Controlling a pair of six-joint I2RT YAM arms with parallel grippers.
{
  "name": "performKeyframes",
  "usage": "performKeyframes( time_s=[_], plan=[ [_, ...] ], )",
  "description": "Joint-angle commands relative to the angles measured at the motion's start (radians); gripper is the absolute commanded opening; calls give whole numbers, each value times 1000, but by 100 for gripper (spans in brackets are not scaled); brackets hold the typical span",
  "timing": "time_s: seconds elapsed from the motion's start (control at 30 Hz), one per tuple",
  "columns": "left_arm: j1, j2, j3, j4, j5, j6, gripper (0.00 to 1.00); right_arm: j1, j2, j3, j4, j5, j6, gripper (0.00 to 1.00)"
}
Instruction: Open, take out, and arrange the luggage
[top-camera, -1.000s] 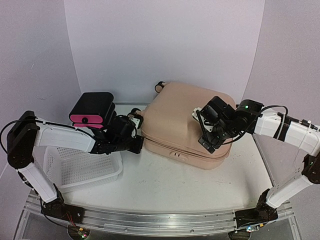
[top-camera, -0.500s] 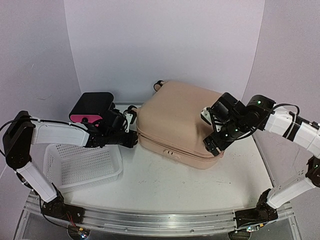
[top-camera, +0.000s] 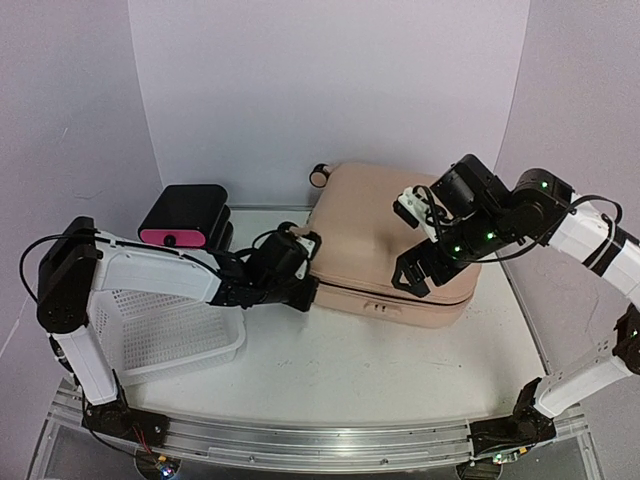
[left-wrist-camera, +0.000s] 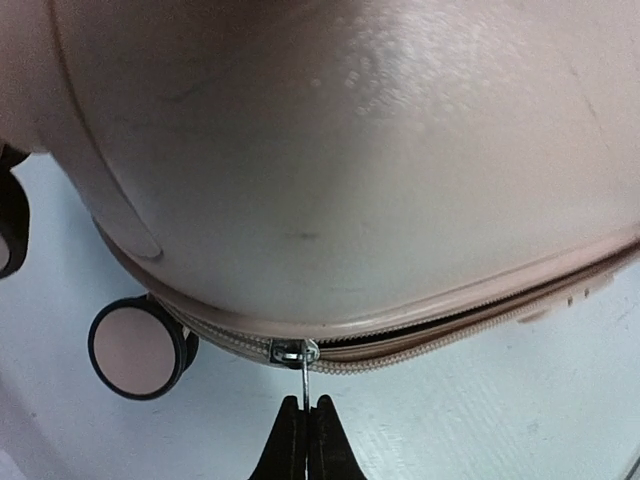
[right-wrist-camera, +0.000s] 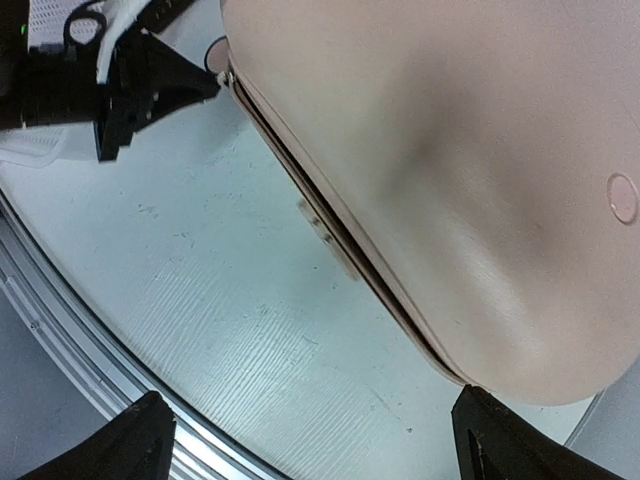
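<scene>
We see the luggage (top-camera: 375, 240) lying flat on the table (top-camera: 380, 370), at the back and right of centre. It now sits further right than half a second ago, its near left corner well clear of the drawer box (top-camera: 185, 215). The left fingers (left-wrist-camera: 292, 445) have followed it rightward. They are pressed together on the zipper pull (left-wrist-camera: 303, 372) at that corner, beside a wheel (left-wrist-camera: 135, 347). The right fingers (right-wrist-camera: 140, 440) stand spread wide and hold nothing. They have moved up and hover over the shell's right side. The basket (top-camera: 165, 335) has not moved.
</scene>
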Motion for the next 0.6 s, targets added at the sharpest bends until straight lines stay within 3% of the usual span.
performKeyframes(
  time_s=[0.0,0.17,0.3,0.47,0.57],
  plan=[
    [-156,52,163,174,50,-2,0,1,-5,38,38,18,-4,98],
    [-235,77,166,228,-57,19,0,0,14,25,76,37,-177,98],
    [-231,25,-9,510,-16,143,0,-1,87,72,88,39,-270,98],
    [-204,21,-65,609,1,248,0,-53,158,75,173,80,-162,98],
    [-186,21,-132,726,11,269,0,-86,195,45,222,212,-86,98]
  ],
)
